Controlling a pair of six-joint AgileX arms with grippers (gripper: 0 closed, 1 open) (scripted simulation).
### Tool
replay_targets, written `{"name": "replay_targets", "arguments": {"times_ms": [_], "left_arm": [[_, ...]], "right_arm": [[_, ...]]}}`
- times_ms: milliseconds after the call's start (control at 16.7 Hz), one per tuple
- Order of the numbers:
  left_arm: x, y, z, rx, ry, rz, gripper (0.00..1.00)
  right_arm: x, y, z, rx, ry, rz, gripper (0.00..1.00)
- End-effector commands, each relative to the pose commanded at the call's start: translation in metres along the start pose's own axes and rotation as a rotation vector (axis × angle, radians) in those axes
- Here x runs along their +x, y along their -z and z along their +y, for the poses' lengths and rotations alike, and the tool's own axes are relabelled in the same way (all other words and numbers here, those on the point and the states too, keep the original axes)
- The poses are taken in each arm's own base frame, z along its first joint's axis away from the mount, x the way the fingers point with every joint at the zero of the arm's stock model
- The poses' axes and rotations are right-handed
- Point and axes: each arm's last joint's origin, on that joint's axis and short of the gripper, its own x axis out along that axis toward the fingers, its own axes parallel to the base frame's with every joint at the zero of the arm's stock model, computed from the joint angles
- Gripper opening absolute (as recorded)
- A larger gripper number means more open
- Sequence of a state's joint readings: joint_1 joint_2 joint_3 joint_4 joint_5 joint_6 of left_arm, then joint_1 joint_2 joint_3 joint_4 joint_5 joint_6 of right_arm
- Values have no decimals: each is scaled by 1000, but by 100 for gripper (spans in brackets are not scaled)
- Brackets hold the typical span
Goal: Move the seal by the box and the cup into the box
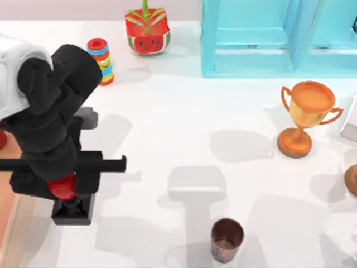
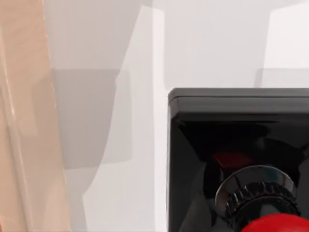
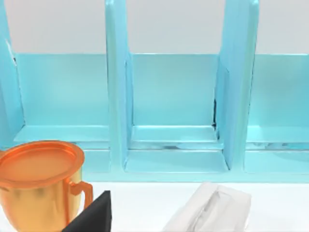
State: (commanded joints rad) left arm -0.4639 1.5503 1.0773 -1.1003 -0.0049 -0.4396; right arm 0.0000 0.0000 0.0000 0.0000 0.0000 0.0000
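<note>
The seal (image 1: 72,211), a red knob on a black square base, stands on the table at the lower left, just right of the box (image 1: 6,212), whose light-brown wall runs along the table's left edge. My left gripper (image 1: 62,180) hangs directly over the seal, its black body straddling the knob. The left wrist view shows the seal's base (image 2: 231,145) from close up beside the box wall (image 2: 24,121). The copper-brown cup (image 1: 226,240) stands upright near the front edge, well right of the seal. My right arm (image 1: 350,120) is parked at the right edge.
An orange-gold trophy (image 1: 305,117) stands at the right, with a turquoise shelf unit (image 1: 268,39) behind it. A striped ring-stack toy (image 1: 101,60) and a watermelon-shaped object (image 1: 147,32) sit at the back left. A brown object (image 1: 351,180) peeks in at the right edge.
</note>
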Motion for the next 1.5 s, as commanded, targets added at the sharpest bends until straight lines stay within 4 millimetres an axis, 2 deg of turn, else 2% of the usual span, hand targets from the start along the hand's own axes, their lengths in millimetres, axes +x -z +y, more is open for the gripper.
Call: {"name": "replay_targets", "arguments": {"times_ms": [60,840,1500], "left_arm": [[0,0,0,0,0,0,0],[0,0,0,0,0,0,98],[-4,-1,-1,1,0,-2,100]], "right_arm": [[0,0,0,0,0,0,100],[0,0,0,0,0,0,100],[0,0,0,0,0,0,100]]}}
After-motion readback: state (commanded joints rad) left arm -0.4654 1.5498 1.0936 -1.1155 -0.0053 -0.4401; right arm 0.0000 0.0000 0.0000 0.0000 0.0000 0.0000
